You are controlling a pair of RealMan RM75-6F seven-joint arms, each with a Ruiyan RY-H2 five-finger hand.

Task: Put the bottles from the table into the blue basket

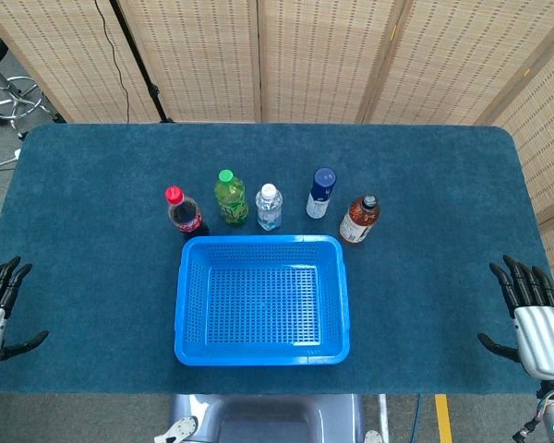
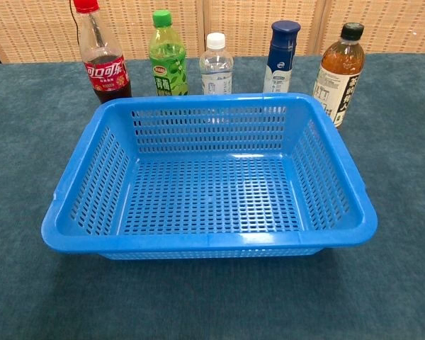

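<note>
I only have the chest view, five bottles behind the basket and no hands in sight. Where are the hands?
Observer: The left hand hangs at the table's near-left edge, fingers spread, holding nothing.
Operator: And the right?
Observer: The right hand is at the near-right edge, fingers apart and empty.
Operator: Which bottle is nearest it?
Observer: The brown tea bottle, beside the blue basket's far-right corner.
</note>
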